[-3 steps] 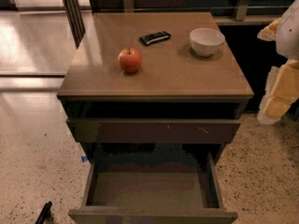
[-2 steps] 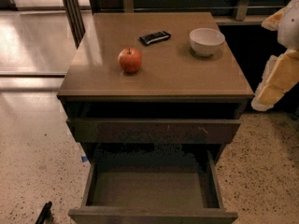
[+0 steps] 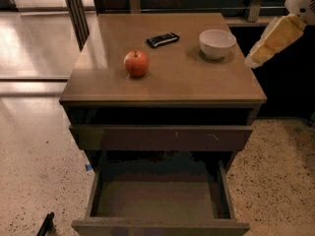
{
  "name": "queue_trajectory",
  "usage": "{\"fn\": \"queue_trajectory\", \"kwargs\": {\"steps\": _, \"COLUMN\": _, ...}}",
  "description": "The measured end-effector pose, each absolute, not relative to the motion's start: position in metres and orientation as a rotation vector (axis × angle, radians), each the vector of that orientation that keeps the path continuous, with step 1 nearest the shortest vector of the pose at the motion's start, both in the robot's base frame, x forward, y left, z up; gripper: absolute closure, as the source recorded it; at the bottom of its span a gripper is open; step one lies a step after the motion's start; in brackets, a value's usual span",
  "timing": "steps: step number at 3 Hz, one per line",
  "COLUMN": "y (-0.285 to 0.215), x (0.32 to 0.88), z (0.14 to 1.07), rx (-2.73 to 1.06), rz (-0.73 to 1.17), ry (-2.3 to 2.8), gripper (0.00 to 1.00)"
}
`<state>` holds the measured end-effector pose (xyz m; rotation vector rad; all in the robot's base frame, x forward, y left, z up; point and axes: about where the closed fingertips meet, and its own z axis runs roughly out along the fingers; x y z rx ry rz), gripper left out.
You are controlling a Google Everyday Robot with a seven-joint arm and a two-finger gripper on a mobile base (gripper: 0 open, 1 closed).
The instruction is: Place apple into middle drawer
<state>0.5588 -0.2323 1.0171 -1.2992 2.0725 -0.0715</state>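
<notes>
Cabinet (image 3: 197,82) with a flat brown top, lying left of and below the gripper (image 3: 260,53), which hangs just past the top's right edge (it is open and empty). Middle drawer (image 3: 157,203), pulled out well below and left of the gripper, shows a bare brown floor. Scratched drawer front (image 3: 162,137) stands above it. White bowl (image 3: 217,43) is the item nearest the gripper, just to its left. Apple (image 3: 136,63) rests on the top farther left, apart from the bowl and from every edge. Small dark flat object (image 3: 163,39) lies behind the apple, toward the bowl.
</notes>
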Motion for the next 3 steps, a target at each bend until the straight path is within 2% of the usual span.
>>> {"fn": "queue_trajectory", "kwargs": {"steps": 2, "y": -0.235, "x": 0.565, "z": 1.022, "rx": -1.277, "rz": -0.074, "ry": 2.065, "gripper": 0.0}}
{"fn": "queue_trajectory", "kwargs": {"steps": 3, "y": -0.224, "x": 0.576, "z": 1.007, "rx": -1.237, "rz": -0.012, "ry": 2.061, "gripper": 0.0}}
